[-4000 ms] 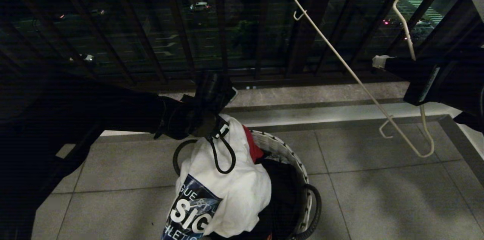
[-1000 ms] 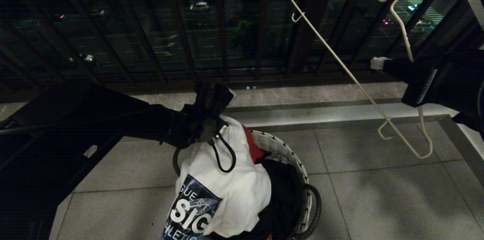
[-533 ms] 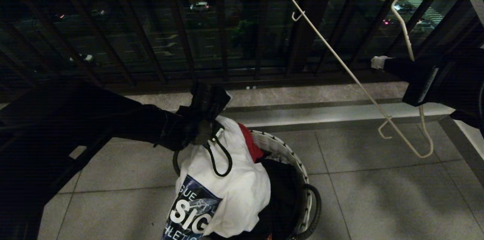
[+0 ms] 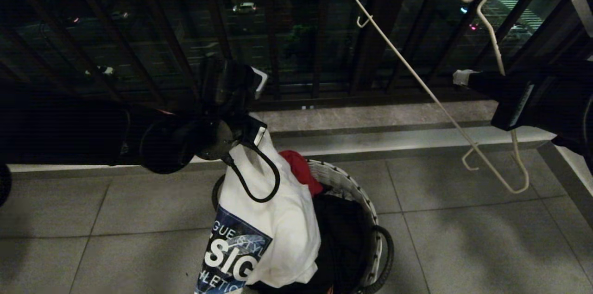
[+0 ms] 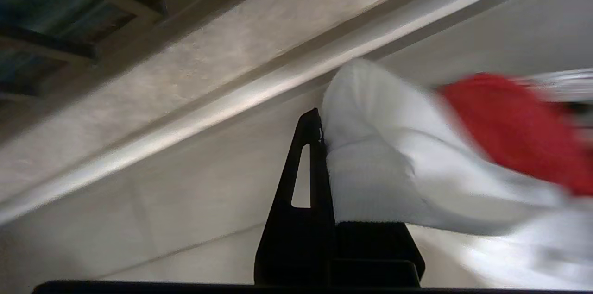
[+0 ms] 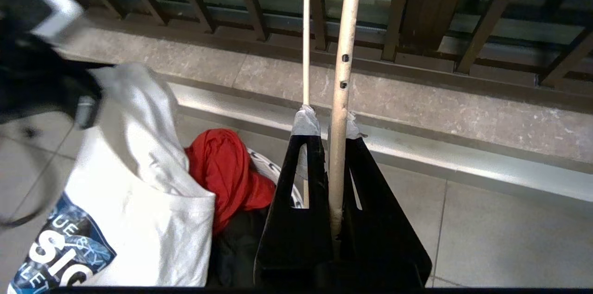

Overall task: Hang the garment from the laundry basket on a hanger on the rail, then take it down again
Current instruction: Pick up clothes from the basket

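Observation:
The garment point(image 4: 278, 224), a white T-shirt with a blue-and-black graphic, hangs half out of the laundry basket point(image 4: 366, 206). My left gripper point(image 4: 254, 140) is above the basket, shut on the shirt's ribbed collar point(image 5: 370, 178). One black finger point(image 5: 301, 169) shows and the cloth covers the other. To the right, my right gripper point(image 4: 463, 76) is held up in the air, shut on a side arm of the white wire hanger point(image 4: 417, 76). That wire point(image 6: 342, 76) runs between its taped fingertips point(image 6: 305, 122). The rail is out of view.
A red cloth point(image 4: 301, 169) and a black garment point(image 4: 338, 229) lie in the basket beside the shirt. Dark balcony railing bars point(image 4: 273, 30) stand just beyond a stone kerb point(image 4: 370, 118). Grey floor tiles point(image 4: 463, 247) spread around the basket. A black cable loop point(image 4: 259, 178) dangles from my left wrist.
My left arm has risen and swung slightly left, pulling the garment's collar higher out of the basket. The right arm and the hanger have stayed still.

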Motion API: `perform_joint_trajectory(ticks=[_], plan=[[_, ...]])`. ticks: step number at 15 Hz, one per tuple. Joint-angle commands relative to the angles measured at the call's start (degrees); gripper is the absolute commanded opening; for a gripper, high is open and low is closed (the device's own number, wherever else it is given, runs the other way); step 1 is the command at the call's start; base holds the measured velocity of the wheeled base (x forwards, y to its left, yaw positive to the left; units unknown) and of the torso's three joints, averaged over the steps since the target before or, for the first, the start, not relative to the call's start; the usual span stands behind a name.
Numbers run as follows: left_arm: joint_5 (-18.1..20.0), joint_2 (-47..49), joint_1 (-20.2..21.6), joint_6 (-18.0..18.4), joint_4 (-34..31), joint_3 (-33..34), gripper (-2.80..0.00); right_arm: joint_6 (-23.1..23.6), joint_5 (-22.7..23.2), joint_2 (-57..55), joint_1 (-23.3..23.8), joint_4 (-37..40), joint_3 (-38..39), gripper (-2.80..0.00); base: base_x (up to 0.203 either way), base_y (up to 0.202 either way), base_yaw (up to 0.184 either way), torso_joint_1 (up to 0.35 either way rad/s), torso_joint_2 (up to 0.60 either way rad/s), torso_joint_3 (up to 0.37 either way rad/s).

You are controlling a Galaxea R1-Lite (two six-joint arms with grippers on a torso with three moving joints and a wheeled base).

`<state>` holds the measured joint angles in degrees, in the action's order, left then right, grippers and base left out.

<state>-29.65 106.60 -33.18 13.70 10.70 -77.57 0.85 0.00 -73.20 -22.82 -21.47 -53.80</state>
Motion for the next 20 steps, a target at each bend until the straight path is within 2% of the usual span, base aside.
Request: perform_joint_trajectory(ticks=[1, 5, 7, 9, 20], plan=[[2.06, -6.47, -2.31, -3.89, -0.50, 2.65, -2.80, -0.06, 0.00, -0.80, -0.03, -0.15, -0.08, -2.80, 0.000, 0.000, 0.000, 0.000, 0.00, 0.000], [11.69, -10.05, -3.41, -10.34, -0.45, 7.99, -2.80, -0.06, -0.08, -2.63, -0.03, -0.15, -0.08, -2.80, 0.000, 0.000, 0.000, 0.000, 0.00, 0.000], [16.44, -9.95, -3.32, -10.86, -0.24, 8.29, -2.80, -0.06, -0.09, -3.55, 0.23, -0.15, -0.08, -2.80, 0.000, 0.000, 0.000, 0.000, 0.00, 0.000], [19.35, -10.27, -3.29, -10.80, -0.16, 8.66, -2.80, -0.06, -0.09, -4.05, 0.23, -0.15, 0.00, -2.80, 0.000, 0.000, 0.000, 0.000, 0.00, 0.000], [19.19, -9.07, -3.29, -10.71, -0.15, 8.75, -2.80, -0.06, -0.18, -3.88, 0.32, -0.15, -0.08, -2.80, 0.000, 0.000, 0.000, 0.000, 0.00, 0.000]])
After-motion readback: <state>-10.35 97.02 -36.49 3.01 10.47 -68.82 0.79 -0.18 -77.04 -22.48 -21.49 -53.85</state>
